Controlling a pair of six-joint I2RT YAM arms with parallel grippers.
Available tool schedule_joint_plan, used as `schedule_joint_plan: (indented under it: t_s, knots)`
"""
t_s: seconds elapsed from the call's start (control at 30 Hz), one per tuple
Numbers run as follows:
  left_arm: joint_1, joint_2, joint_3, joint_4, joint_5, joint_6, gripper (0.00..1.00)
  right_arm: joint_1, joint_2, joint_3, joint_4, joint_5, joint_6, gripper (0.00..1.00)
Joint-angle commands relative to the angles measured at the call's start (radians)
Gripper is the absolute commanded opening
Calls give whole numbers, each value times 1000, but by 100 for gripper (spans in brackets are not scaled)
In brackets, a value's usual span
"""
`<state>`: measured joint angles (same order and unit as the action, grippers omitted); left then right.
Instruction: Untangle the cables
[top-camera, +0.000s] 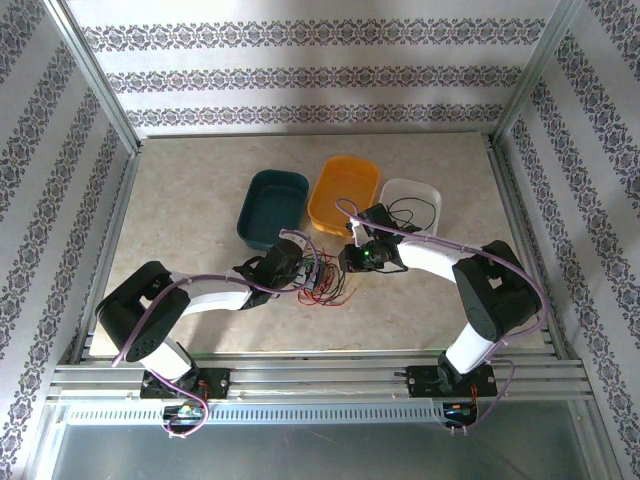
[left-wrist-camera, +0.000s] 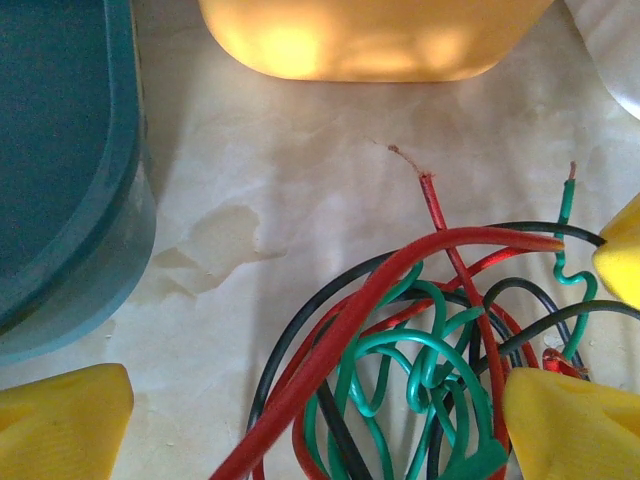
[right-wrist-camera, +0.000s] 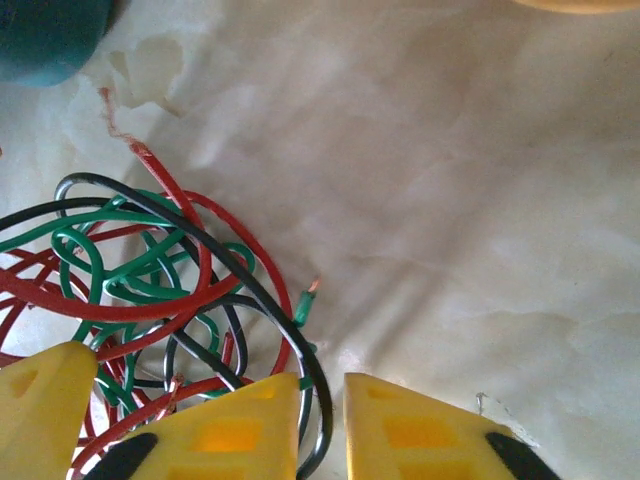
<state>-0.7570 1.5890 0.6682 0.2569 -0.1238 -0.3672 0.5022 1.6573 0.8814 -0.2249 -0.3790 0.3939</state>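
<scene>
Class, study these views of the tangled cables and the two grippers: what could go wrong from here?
1. The right gripper pinches the black cable, laced through the red cable and the green cable: pulling may tighten the knot.
2. The left gripper stands open astride them, holding nothing, so the whole tangle could drag along.

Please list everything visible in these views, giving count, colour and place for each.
cables: one tangle of red, green and black strands, on the table in front of the bins
teal bin: one, dark teal, left of the row
orange bin: one, orange, middle of the row
white bin: one, white, right of the row, thin black wire inside
table: one, beige, marbled
walls: patterned wallpaper, on three sides
left hand: one, yellow fingers, open, straddling the tangle
right hand: one, yellow fingers close together with a black strand in the gap, at the tangle's right side
</scene>
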Motion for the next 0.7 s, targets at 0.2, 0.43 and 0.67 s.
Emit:
schedule_joint_plan:
  t_s: [0.2, 0.43, 0.67]
  knots:
    - [12, 34, 5, -8, -8, 6, 95, 7, -76, -26, 27, 84, 17, 2]
    - [11, 71, 17, -30, -18, 11, 95, 10, -238, -21, 8, 265, 43, 1]
    - [12, 115, 34, -61, -34, 11, 95, 10, -488, 17, 9, 657, 35, 0]
